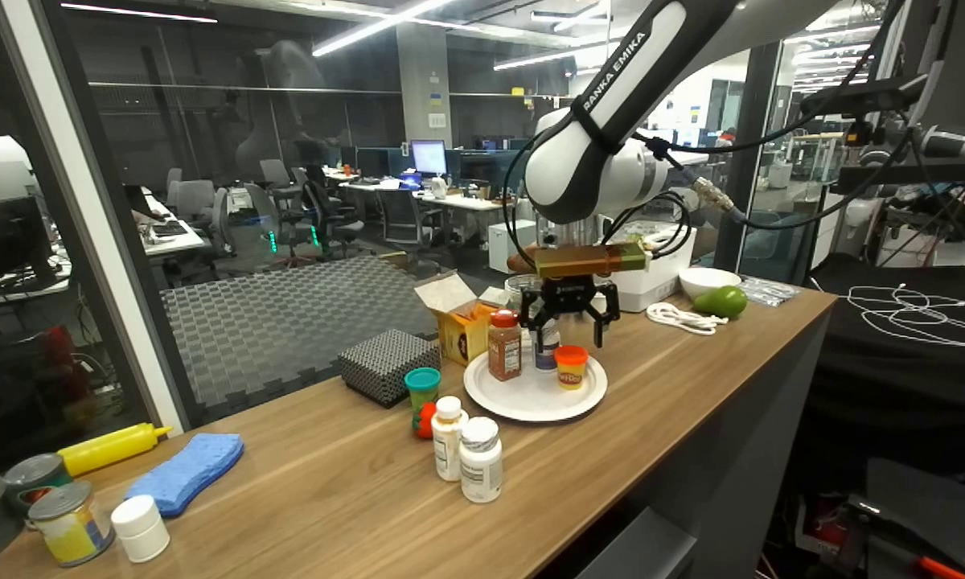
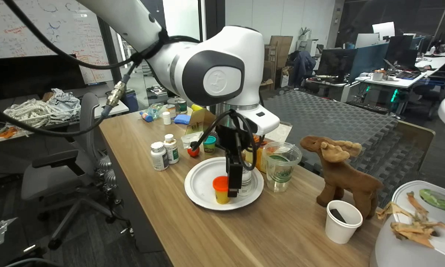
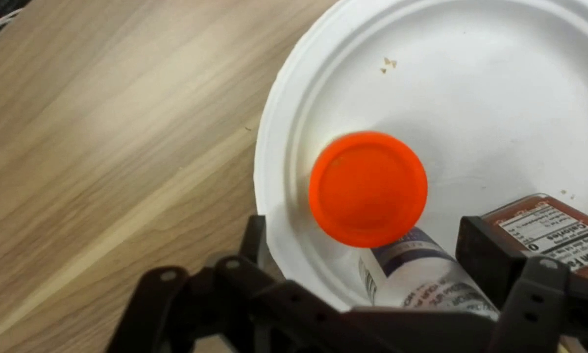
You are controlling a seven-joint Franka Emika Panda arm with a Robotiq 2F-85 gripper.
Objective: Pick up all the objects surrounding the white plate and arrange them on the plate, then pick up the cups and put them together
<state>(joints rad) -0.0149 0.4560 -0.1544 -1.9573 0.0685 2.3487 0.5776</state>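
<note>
The white plate (image 1: 523,408) holds an orange-lidded yellow jar (image 1: 571,370), a red-capped brown shaker (image 1: 504,347) and a white bottle with a purple band (image 1: 547,355). My gripper (image 1: 569,334) is open above the plate. In the wrist view, the orange lid (image 3: 367,189) lies just beyond the fingers, and the white bottle (image 3: 421,279) shows between them, its top hidden. Off the plate stand two white-capped bottles (image 1: 449,442) (image 1: 481,465), a teal-lidded jar (image 1: 423,388) and a red round object (image 1: 425,420). A clear cup (image 2: 280,167) and a white paper cup (image 2: 341,222) stand beyond the plate.
An orange carton (image 1: 462,334) and a grey flat box (image 1: 390,366) stand behind the plate. A brown plush moose (image 2: 341,174) is beside the paper cup. A blue sponge (image 1: 186,473), a small white jar (image 1: 140,528) and cans lie at the table's far end.
</note>
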